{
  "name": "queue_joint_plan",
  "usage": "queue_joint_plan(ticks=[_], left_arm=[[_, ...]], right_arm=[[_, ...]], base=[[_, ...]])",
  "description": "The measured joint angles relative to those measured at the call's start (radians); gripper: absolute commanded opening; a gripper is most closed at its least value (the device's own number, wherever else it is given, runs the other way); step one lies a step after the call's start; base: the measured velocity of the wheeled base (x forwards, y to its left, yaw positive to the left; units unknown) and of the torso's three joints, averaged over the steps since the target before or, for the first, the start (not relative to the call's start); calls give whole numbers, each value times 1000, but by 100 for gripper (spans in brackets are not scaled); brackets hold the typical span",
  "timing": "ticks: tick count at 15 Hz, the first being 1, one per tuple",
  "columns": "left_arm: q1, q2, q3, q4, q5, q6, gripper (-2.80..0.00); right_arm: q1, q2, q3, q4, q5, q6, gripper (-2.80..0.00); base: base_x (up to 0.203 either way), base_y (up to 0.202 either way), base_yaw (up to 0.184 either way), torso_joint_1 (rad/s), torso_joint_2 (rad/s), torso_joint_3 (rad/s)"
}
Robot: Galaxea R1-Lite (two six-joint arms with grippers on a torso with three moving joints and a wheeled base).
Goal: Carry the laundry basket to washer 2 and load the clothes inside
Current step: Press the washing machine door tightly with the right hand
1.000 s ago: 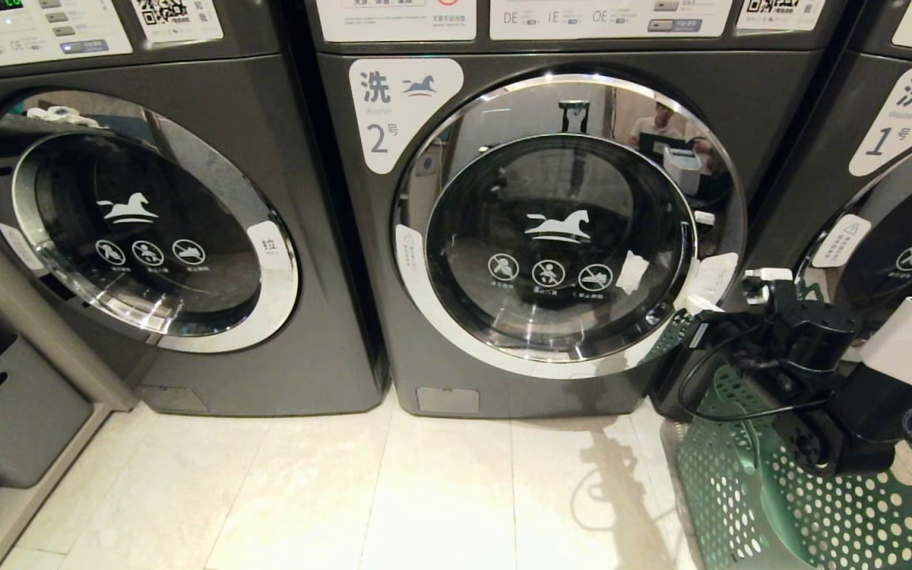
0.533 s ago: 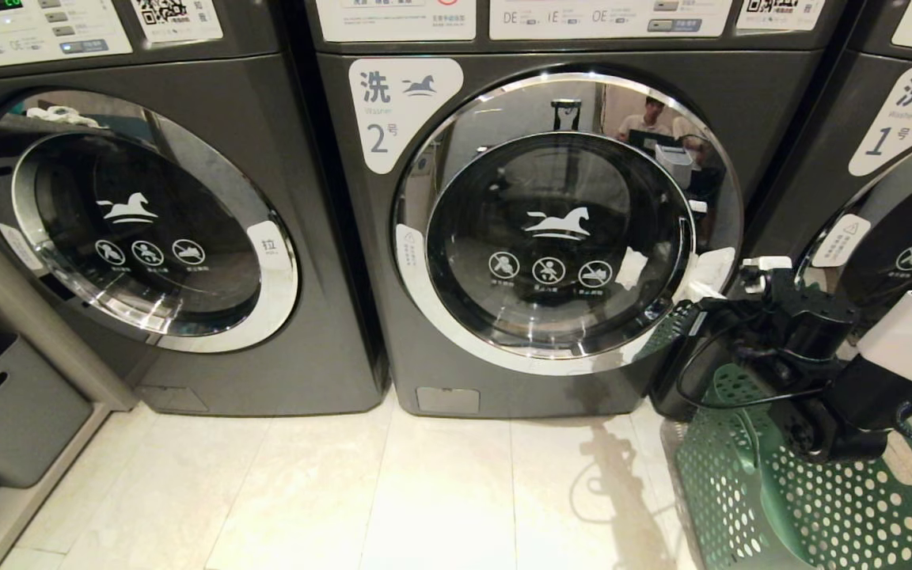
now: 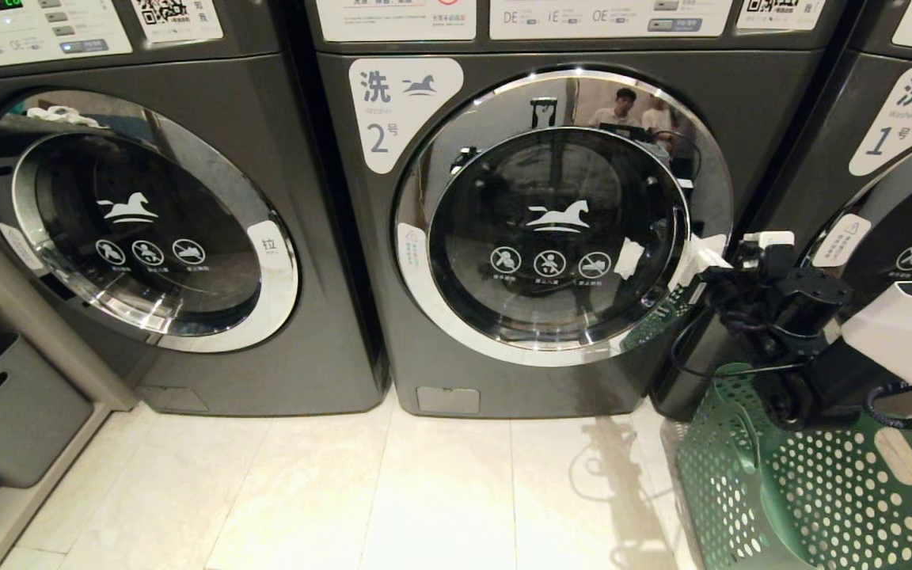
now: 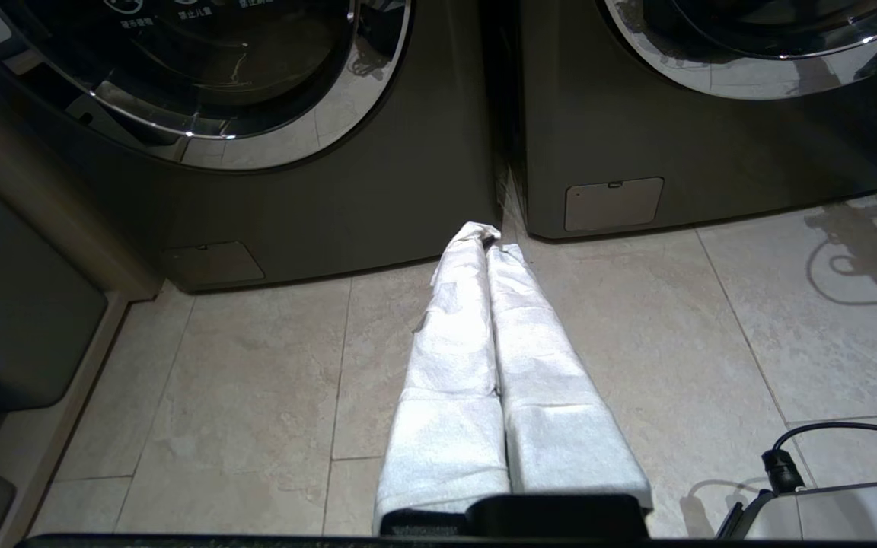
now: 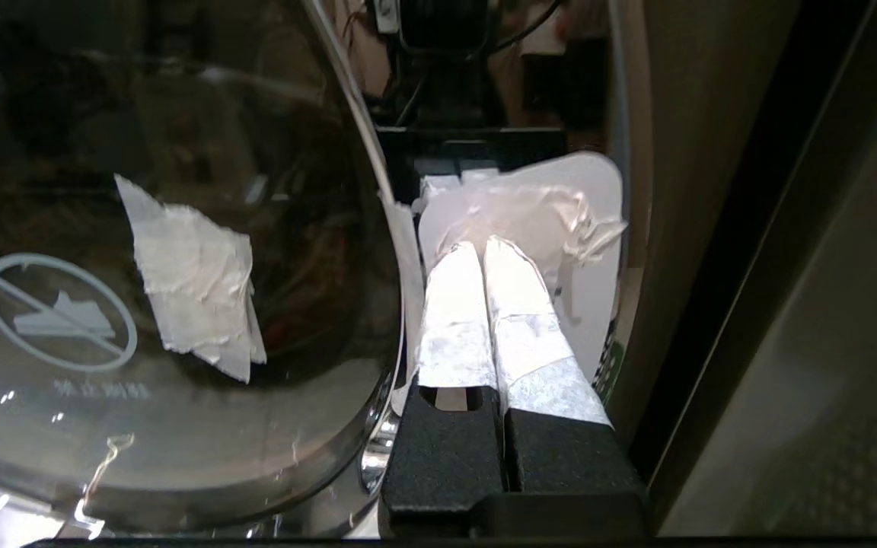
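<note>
Pale floor tiles (image 3: 440, 491) run up to a row of dark grey front-loading machines. Washer 2 (image 3: 503, 380) stands at the centre, and its round door (image 3: 559, 214) appears slightly ajar on the handle side. The laundry basket (image 3: 812, 507) sits on the floor just beside washer 2, at its lower right, within reach of the door for loading; the clothes are not visible. The right end effector (image 5: 484, 251) has its wrapped fingers pressed together, empty, with the tips against the white handle pad (image 5: 583, 190) on the door rim, apparently to push the door shut. The left end effector (image 4: 488, 243) is likewise closed and empty, parked low over the floor before washer 2's left front corner.
</note>
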Motion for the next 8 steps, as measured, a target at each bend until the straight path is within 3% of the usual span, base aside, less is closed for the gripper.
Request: queue_joint_plan(ticks=[8], left_arm=[[0, 0, 0, -1, 0, -3, -280]], right_arm=[[-34, 192, -345, -3, 6, 0, -280]], base=[[0, 0, 0, 0, 0, 0]])
